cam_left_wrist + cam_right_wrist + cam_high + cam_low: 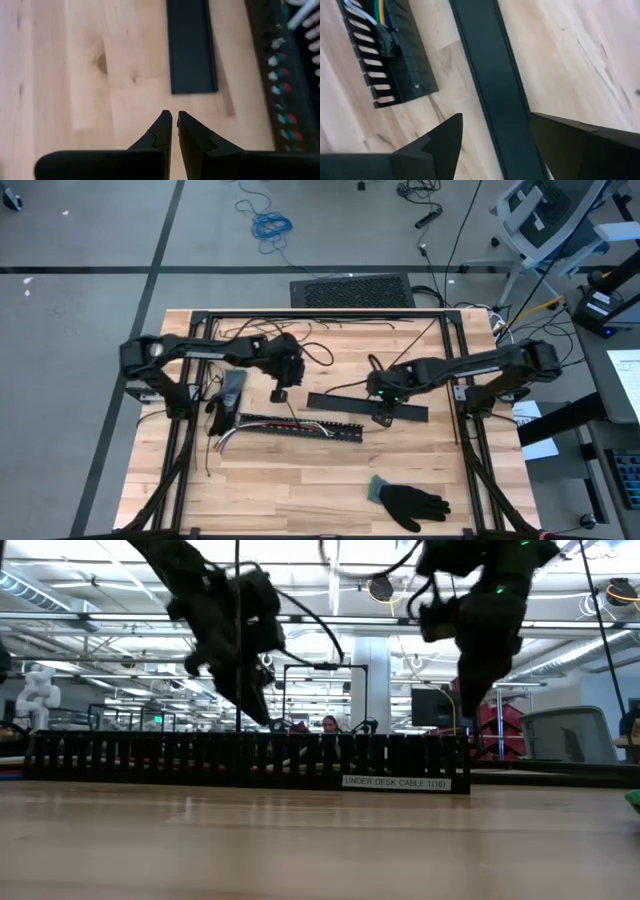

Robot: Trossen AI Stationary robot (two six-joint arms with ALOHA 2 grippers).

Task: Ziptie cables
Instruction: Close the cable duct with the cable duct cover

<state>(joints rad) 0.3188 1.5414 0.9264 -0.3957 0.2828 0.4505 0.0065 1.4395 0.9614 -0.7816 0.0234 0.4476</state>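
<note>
The cables [225, 442] lie in a long black slotted strip [300, 427] at the table's middle, and their coloured ends [370, 11] spill out at its left end. A flat black cover strip [365, 406] lies just behind it. My left gripper [174, 116] is shut and hangs over bare wood near the cover's left end [191, 50], touching nothing. My right gripper [495, 117] is open and points down above the cover [490, 75]. Its fingers stand on either side of the cover, clear of it.
A black glove [412, 502] lies near the front edge at the right. Another dark glove [226, 402] lies at the slotted strip's left end. Thin black strands [330, 330] trail across the far part of the table. Bare wood lies in front of the strip.
</note>
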